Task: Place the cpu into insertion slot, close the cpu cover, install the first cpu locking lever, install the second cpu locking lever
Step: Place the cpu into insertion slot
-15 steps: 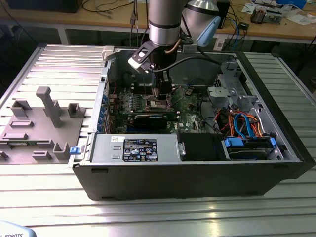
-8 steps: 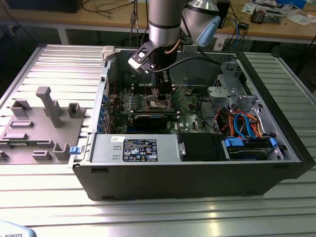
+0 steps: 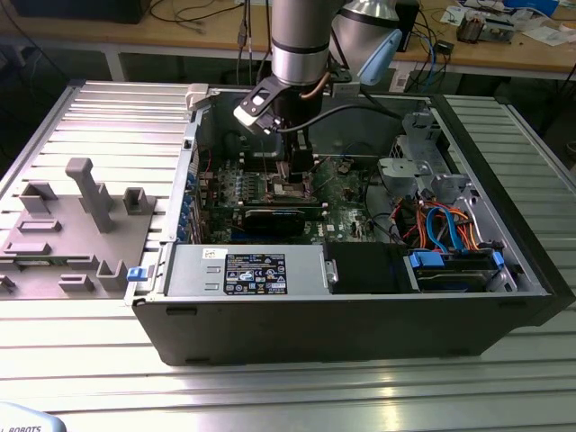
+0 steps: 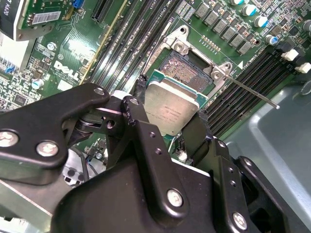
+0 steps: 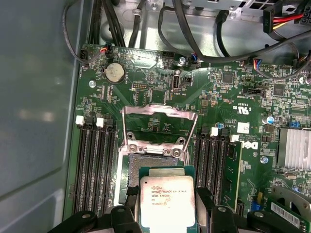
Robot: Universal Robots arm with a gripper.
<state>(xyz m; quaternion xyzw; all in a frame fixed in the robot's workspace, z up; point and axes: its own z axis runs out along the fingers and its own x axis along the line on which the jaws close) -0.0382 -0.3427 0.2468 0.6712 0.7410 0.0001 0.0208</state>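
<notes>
My gripper (image 3: 297,175) is down inside the open computer case (image 3: 504,297), over the green circuit board (image 3: 346,202). It is shut on the cpu (image 4: 171,107) (image 5: 167,201), a flat silver-topped square chip held by two opposite edges between the black fingers (image 4: 138,104). The cpu hangs partly over the insertion slot (image 4: 187,73) (image 5: 153,165), whose dark contact field still shows beyond the chip. I cannot tell whether the chip touches the slot. The cpu cover (image 5: 158,110) stands swung open behind the slot. A thin locking lever (image 4: 252,92) sticks out free beside the slot.
Long black memory slots (image 5: 92,165) (image 5: 214,165) flank the socket on both sides. A finned heatsink (image 5: 296,148), a coin battery (image 5: 115,72) and cable bundles (image 5: 218,53) lie nearby. A power supply (image 3: 252,270) sits at the case front. A grey fixture (image 3: 81,216) stands at the exterior view's left.
</notes>
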